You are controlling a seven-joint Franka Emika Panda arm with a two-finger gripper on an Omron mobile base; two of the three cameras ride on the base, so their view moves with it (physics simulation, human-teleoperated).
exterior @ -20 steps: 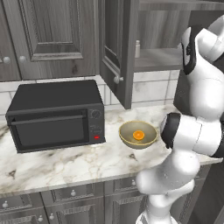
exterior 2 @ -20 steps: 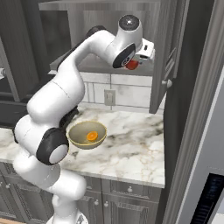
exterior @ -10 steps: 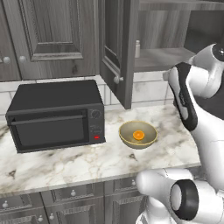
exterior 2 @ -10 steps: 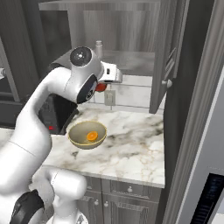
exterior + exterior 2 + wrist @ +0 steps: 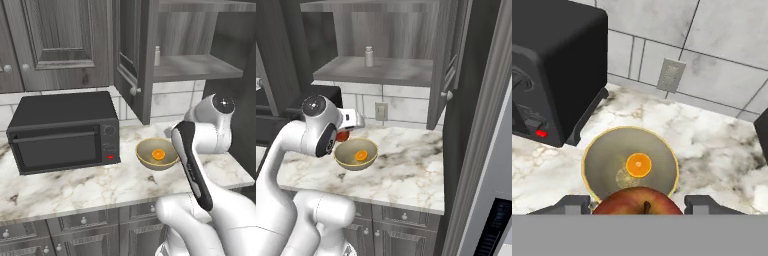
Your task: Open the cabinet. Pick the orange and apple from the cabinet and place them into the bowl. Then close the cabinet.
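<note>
We are holding the apple (image 5: 637,201) in the gripper (image 5: 637,204), its fingers (image 5: 571,204) pressing against either side of the fruit, stem end facing the hand camera. In the right base view the apple (image 5: 342,135) is showing as a red patch under the hand, just beside the bowl's (image 5: 344,156) left rim and slightly above it. The bowl (image 5: 595,152) is sitting on the marble counter (image 5: 712,150), just above the apple in the hand view. The orange (image 5: 638,165) is lying inside the bowl, near its centre; we are also seeing the orange (image 5: 158,154) in the bowl (image 5: 146,157) from the left base view. The microwave (image 5: 62,130) is standing on the counter (image 5: 75,187) to the left of the bowl, close but not touching. The cabinet (image 5: 135,55) is standing open, both doors swung out over the counter, their knobs (image 5: 133,91) facing the room. On the shelf (image 5: 381,70) a small pale bottle (image 5: 370,56) is standing upright. A wall outlet (image 5: 670,75) is sitting on the tiled backsplash behind the bowl. Drawers (image 5: 75,222) are running below the counter.
</note>
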